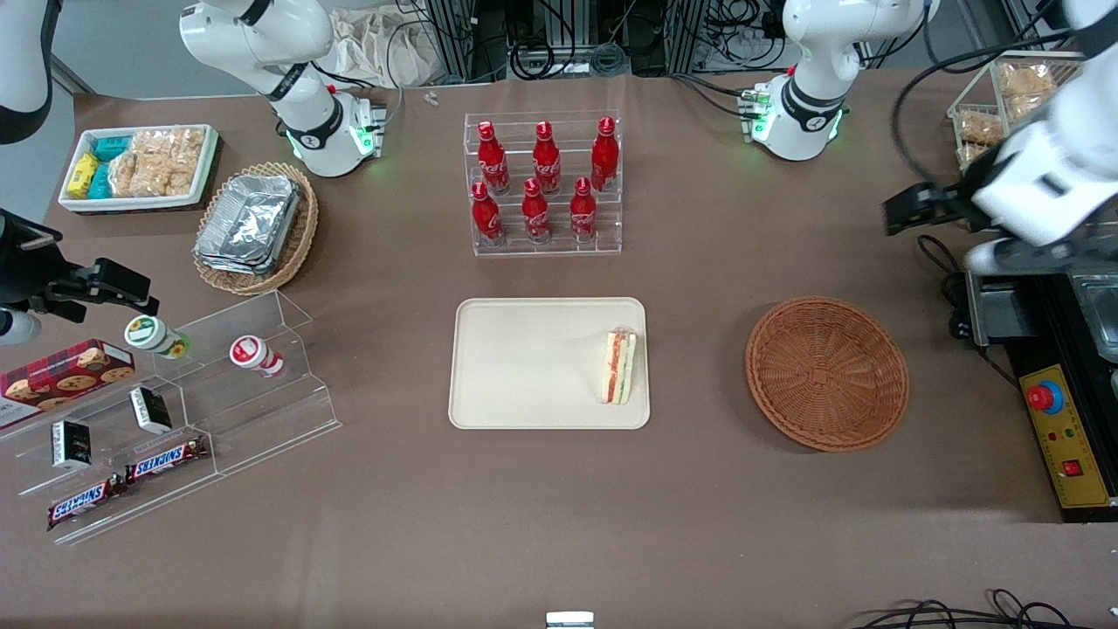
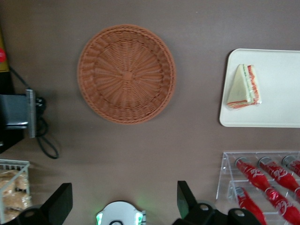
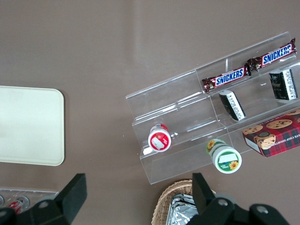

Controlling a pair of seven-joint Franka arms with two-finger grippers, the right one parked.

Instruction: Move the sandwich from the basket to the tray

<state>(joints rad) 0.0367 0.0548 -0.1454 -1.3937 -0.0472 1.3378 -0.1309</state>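
**Sandwich on tray, basket holds nothing, left gripper raised and spread**

Nearest the front camera on the brown table: a clear stepped display stand (image 1: 175, 411) toward the parked arm's end, carrying two Snickers bars (image 1: 131, 480), small dark packets, a red cookie box (image 1: 61, 376) and two small lidded cups (image 1: 205, 345).

Mid-table — the cream tray (image 1: 515, 367) lies flat. The sandwich (image 1: 621, 366) rests on it, close to the tray edge that faces the basket, filling edge showing orange-red and green. In the left wrist view the wedge (image 2: 244, 87) lies inside the tray (image 2: 281, 112) rim, nothing touching it.

The round reddish-brown basket (image 1: 826, 373) sits beside the tray toward the working arm's end, well apart from it; its woven bottom (image 2: 125, 73) is fully visible with no item inside.

The left gripper (image 1: 917, 210) hangs above the table at the working arm's end, farther from the front camera than the basket and off to its side, touching nothing. In the left wrist view its two fingers (image 2: 60, 202) stand wide apart, with nothing between them.

Farther back: a clear rack of six red bottles (image 1: 543, 183), a tan oval wicker basket with foil containers (image 1: 255, 227), and a white bin of snack packets (image 1: 140, 166). A wire rack of bagged snacks (image 1: 1004, 105) stands at the working arm's end.
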